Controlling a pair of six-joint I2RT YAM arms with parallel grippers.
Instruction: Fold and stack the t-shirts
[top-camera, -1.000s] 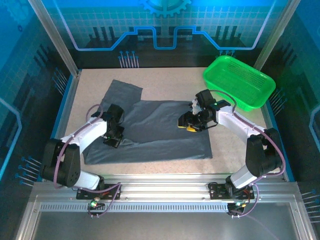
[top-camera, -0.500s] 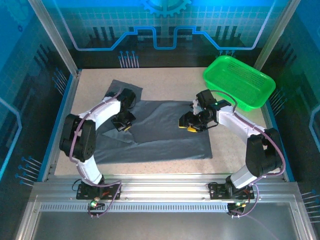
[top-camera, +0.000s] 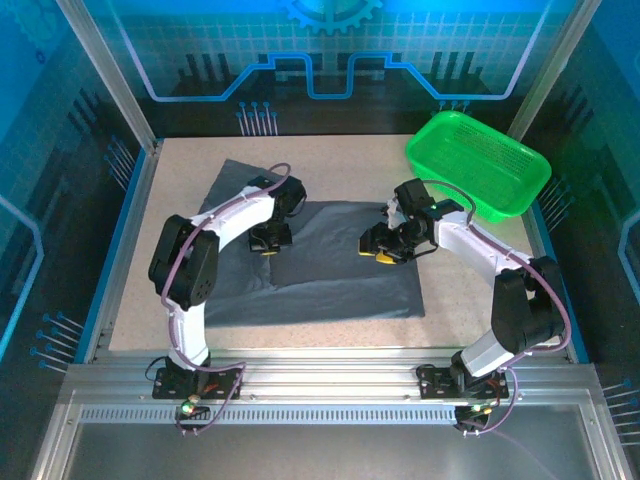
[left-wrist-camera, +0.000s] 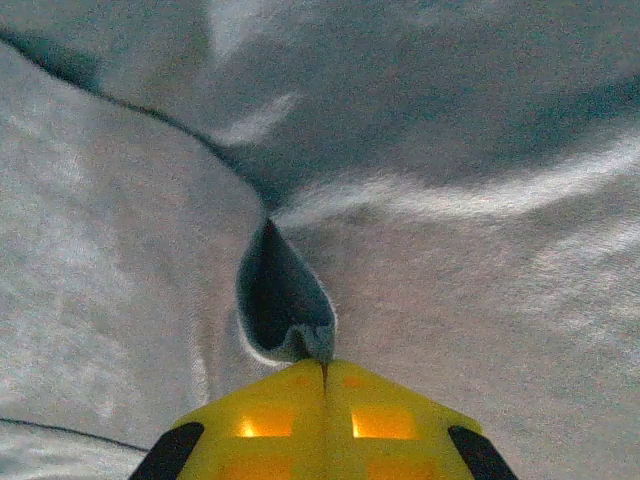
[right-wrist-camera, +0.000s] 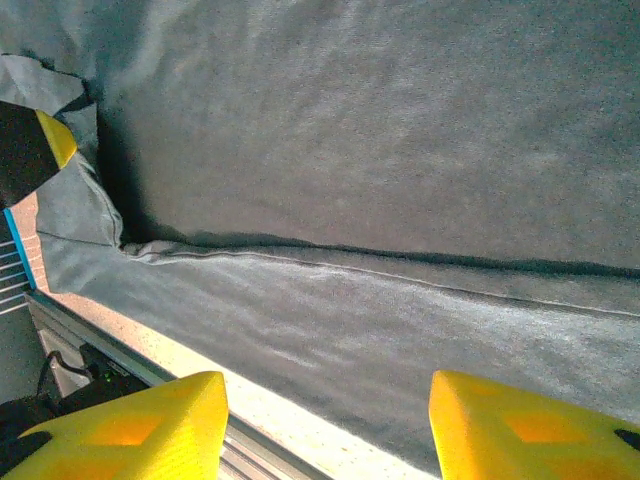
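In the middle of the table (top-camera: 350, 155), one slate-grey t-shirt (top-camera: 340, 275) lies mostly spread out, its far-left sleeve flat on the surface. Over the shirt's left half, the left gripper (top-camera: 268, 243) has its jaws closed on a small pinch of cloth, as the left wrist view shows. The right gripper (top-camera: 383, 250) hovers over the right half, jaws wide apart and holding nothing. I judge the first fold barely begun: no tidy folded shape, nothing stacked. The green basket (top-camera: 478, 160) stands apart at the far right.
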